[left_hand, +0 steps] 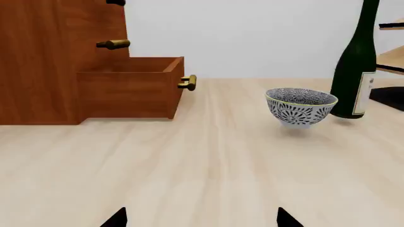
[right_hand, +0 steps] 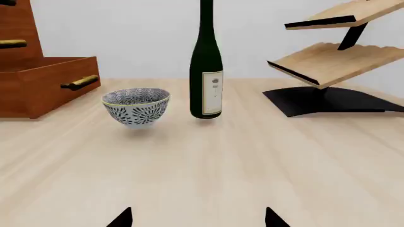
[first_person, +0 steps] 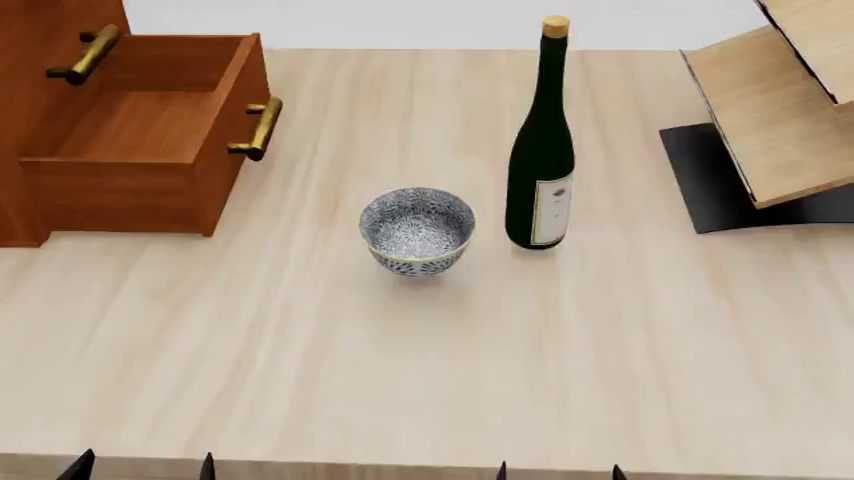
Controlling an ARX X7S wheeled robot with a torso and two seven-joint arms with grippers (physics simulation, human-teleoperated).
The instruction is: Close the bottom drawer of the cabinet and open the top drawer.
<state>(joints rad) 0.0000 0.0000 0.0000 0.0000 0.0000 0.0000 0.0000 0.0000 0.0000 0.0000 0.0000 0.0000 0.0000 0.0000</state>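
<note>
the cabinet [first_person: 40, 40] stands at the far left corner of the table [first_person: 400, 380], and its bottom drawer [first_person: 134, 130] is pulled well out toward the middle, empty, its brass handle [first_person: 256, 127] facing the open tabletop. the top drawer [left_hand: 115, 2] shows only as a handle at the frame edge in the left wrist view, and looks shut. both arms wait back at the near edge: the left gripper [first_person: 143, 465] and the right gripper [first_person: 561, 470] each show two dark fingertips set apart, so both are spread and hold nothing. the step in hand is likely the approach to shut the bottom drawer; the left arm is nearer, and a flat push square on the drawer face just beside the handle, straight along the slide, should seat it without skewing the cabinet. keeping the fingers low and level would help avoid catching the middle drawer's handle [first_person: 84, 55] above. a patterned bowl [first_person: 418, 229] sits near the table's middle with a dark green wine bottle [first_person: 541, 150] just beside it, both apart from the drawer front but close to a careless sweep. a pale wooden rack [first_person: 774, 110] occupies the far right corner, well clear.
</note>
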